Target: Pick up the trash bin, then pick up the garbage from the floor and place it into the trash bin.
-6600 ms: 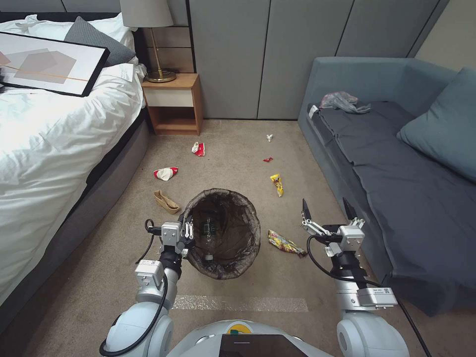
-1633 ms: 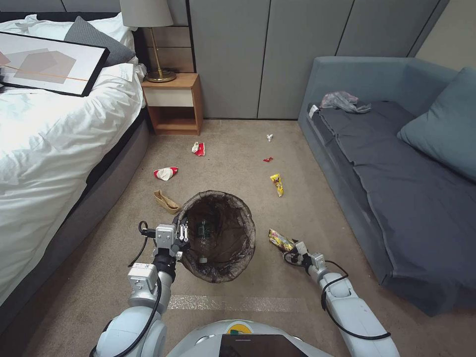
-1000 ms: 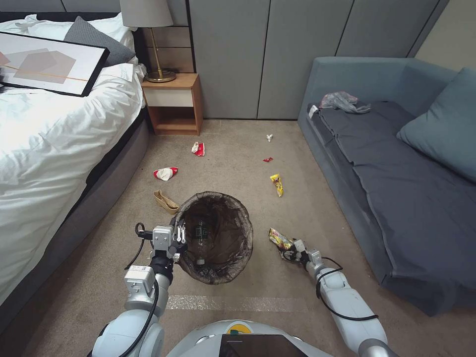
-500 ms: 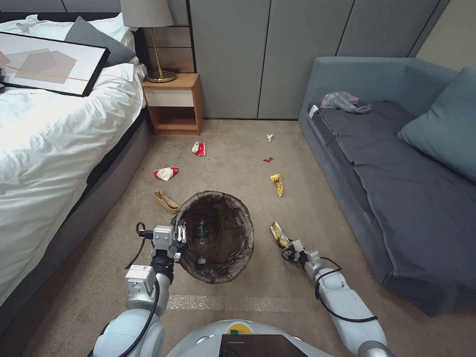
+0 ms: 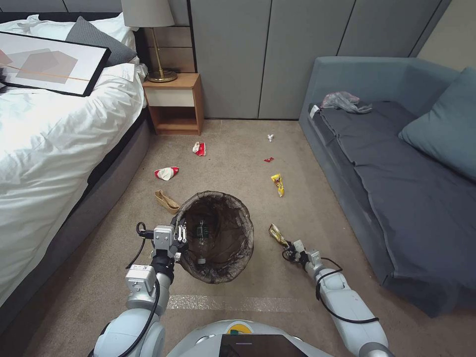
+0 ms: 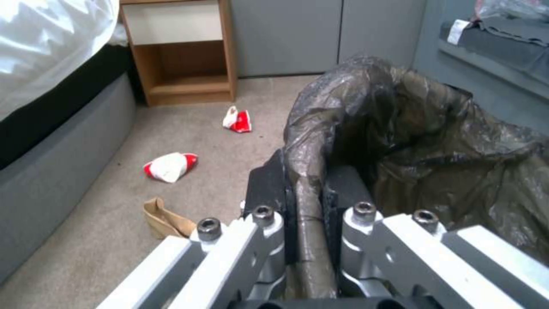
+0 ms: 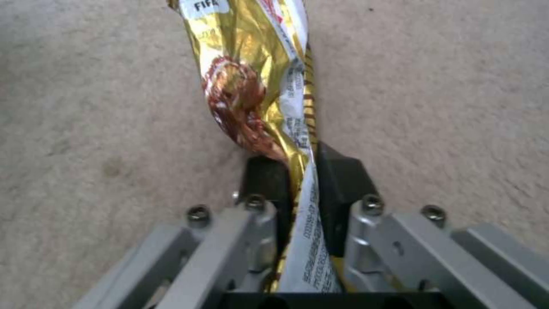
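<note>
The right gripper (image 5: 289,245), low and right of centre in the head view, is clamped on a yellow snack wrapper (image 5: 277,234); in the right wrist view its black pads (image 7: 337,171) pinch the crumpled foil (image 7: 269,86), which stretches away over the carpet (image 7: 85,107). At lower centre-left the left gripper (image 5: 182,237) is closed on the near-left rim of the trash bin (image 5: 223,208), and the left wrist view shows its pads (image 6: 269,189) squeezing the rim with the dark bag (image 6: 423,141) folded over it. Just beyond the bin, to its upper left, lies a tan paper piece (image 5: 166,201), then a red-and-white carton (image 5: 166,172) and another (image 5: 199,148). Right of centre sits a second yellow wrapper (image 5: 277,184), above it a red scrap (image 5: 268,159) and a white scrap (image 5: 270,137). At upper left stands the nightstand (image 5: 174,104) beside the bed (image 5: 44,148); the sofa (image 5: 396,163) fills the right side.
</note>
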You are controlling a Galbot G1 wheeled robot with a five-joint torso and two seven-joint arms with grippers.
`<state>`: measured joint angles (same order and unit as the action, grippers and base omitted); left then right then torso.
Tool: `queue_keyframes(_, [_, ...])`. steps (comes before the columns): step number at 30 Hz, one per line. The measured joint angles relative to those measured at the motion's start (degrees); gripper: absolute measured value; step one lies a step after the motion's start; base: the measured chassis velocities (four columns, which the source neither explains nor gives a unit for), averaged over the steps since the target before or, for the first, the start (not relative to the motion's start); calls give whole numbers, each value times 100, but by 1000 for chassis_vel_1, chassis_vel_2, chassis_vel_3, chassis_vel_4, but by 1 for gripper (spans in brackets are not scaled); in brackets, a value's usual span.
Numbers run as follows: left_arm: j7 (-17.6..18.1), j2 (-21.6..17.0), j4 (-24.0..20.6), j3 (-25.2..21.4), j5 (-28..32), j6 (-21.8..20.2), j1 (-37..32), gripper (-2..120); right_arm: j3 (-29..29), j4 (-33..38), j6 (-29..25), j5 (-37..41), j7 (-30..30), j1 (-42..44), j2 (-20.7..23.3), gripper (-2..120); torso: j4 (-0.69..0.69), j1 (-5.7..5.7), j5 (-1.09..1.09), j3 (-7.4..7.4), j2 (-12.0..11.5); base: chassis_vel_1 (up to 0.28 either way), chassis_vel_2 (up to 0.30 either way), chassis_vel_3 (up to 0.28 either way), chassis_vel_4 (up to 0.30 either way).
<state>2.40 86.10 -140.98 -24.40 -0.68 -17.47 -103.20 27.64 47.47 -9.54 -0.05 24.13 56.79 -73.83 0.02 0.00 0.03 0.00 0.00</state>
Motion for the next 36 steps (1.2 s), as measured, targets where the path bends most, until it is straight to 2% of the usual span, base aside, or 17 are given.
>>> queue_keyframes(4, [0, 4, 0, 1, 0, 1, 0, 7, 8, 13, 2, 9, -15, 5, 16, 0, -3, 0, -3, 0, 0, 0, 0, 0, 0])
queue_keyframes(27, [-2, 15, 69, 31, -15, 7, 9, 7, 29, 279, -58, 176, -160, 97, -1, 0, -3, 0, -3, 1, 0, 0, 0, 0, 0])
queue_keyframes(31, [-2, 10, 109, 60, -14, 7, 25, 7, 35, 728, -98, 375, -228, 231, 18, 0, -2, 0, -3, 1, 0, 0, 0, 0, 0])
queue_keyframes(34, [2, -25, 177, 78, 11, 7, 49, 7, 35, 2001, -166, 1025, -320, 552, 80, 0, -2, 0, -3, 1, -1, 0, 0, 0, 0])
queue_keyframes(35, [2, -25, 177, 78, 11, 7, 49, 7, 35, 2001, -166, 1025, -320, 552, 80, 0, -2, 0, -3, 1, -1, 0, 0, 0, 0])
queue_keyframes(36, [8, -42, 197, 90, 33, 3, 51, 7, 36, 2578, -245, 1312, -324, 669, 103, 0, -1, 0, -3, 0, 0, 0, 0, 0, 0])
